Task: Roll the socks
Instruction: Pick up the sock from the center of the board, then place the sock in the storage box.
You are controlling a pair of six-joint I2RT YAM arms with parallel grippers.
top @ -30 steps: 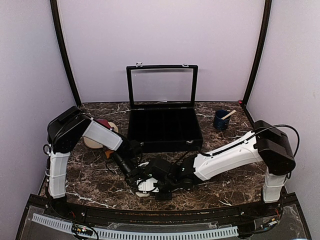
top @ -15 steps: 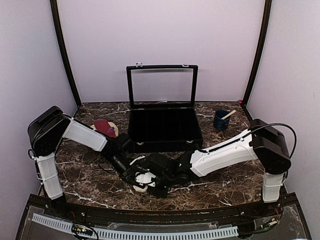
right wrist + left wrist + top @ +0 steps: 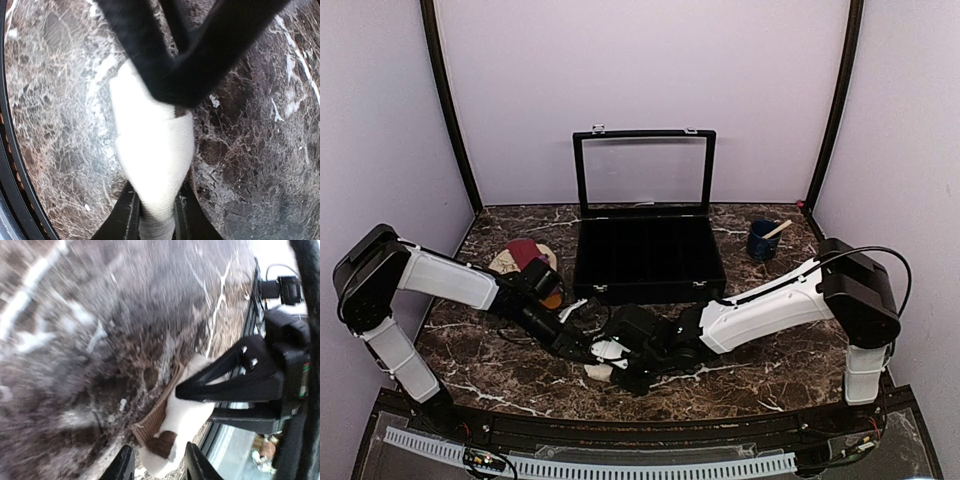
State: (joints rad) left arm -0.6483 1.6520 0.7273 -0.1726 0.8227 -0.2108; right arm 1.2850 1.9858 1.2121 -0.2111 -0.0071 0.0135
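Between the fingers (image 3: pixel 129 217) of the right tool (image 3: pixel 154 216) lies the cream sock (image 3: pixel 150 145).

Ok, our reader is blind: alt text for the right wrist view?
A cream sock is pinched between the right arm's jaws on a dark marble table. The left arm's black jaws cross in front of its upper end.

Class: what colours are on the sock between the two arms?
The sock is cream with a brown patch and tan ribbed band; clearest in the left wrist view.
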